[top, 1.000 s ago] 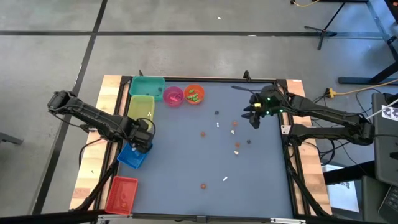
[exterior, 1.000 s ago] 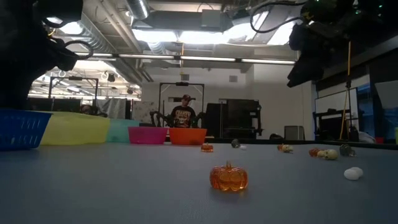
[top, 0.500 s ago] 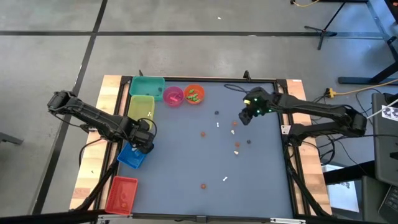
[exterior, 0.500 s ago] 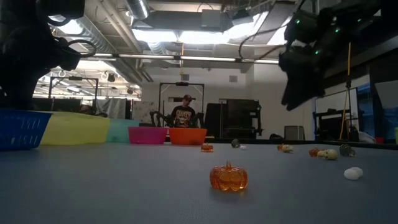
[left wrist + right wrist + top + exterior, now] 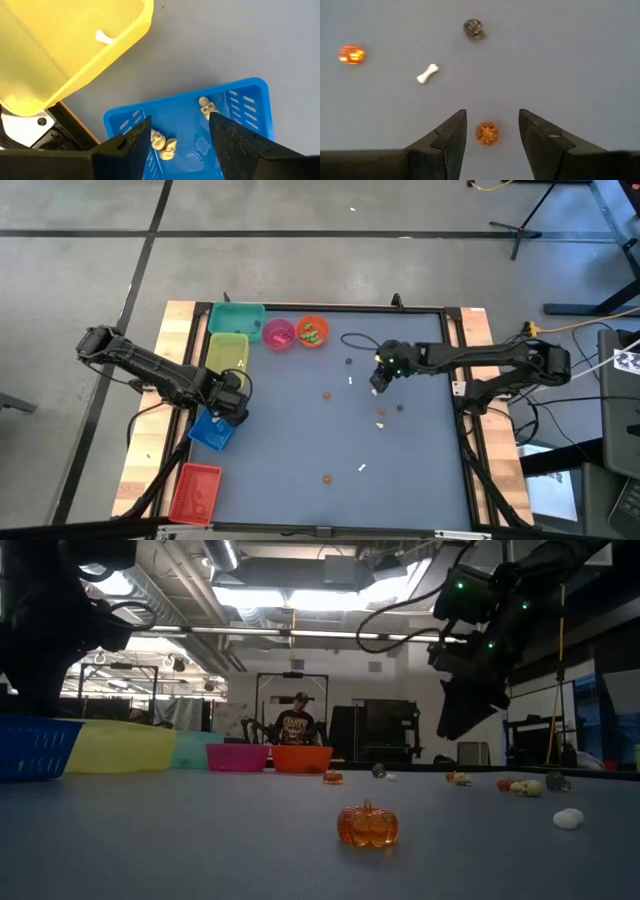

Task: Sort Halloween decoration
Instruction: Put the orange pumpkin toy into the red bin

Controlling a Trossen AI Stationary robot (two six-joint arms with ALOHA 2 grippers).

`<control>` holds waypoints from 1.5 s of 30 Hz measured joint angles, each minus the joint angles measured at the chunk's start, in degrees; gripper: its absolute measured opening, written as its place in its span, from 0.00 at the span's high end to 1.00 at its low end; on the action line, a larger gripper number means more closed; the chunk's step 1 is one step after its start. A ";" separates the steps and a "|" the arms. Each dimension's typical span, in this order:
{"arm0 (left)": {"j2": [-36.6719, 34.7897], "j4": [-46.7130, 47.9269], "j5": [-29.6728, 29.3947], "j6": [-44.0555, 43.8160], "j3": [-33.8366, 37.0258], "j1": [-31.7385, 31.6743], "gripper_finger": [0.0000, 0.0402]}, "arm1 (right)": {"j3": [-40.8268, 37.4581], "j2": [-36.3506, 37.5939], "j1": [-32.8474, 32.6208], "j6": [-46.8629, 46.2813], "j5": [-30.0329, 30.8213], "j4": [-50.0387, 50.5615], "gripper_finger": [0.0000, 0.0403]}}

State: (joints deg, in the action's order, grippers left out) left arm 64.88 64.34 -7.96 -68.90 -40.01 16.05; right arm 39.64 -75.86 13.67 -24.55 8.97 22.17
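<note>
Jaws of both grippers parted; right gripper (image 5: 489,131) over one orange pumpkin (image 5: 487,133).

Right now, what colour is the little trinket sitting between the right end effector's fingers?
Orange: a small pumpkin-like trinket on the grey table, seen best in the right wrist view.

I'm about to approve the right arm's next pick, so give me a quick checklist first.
1. Right gripper jaws open: ok.
2. Orange pumpkin lined up between the jaws: ok.
3. Jaws empty: ok.
4. White bone and dark trinket clear of the jaws: ok.
5. Height above the table: cannot tell exactly; the low view shows the gripper raised.
6. Left gripper parked open over the blue bin: ok.
</note>
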 joint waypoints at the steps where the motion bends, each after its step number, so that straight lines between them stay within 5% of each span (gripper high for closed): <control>1: -0.02 -0.16 -0.13 0.00 0.00 0.00 0.55 | 0.00 -0.47 -0.73 -0.85 1.56 0.21 0.55; 45: 0.00 -1.32 -0.22 0.03 -0.04 0.00 0.55 | 0.14 -13.48 -3.58 -3.74 1.96 -2.91 0.55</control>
State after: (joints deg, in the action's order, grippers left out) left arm 64.88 63.02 -8.19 -68.87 -40.05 16.05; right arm 39.77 -89.34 10.09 -28.29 10.93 19.27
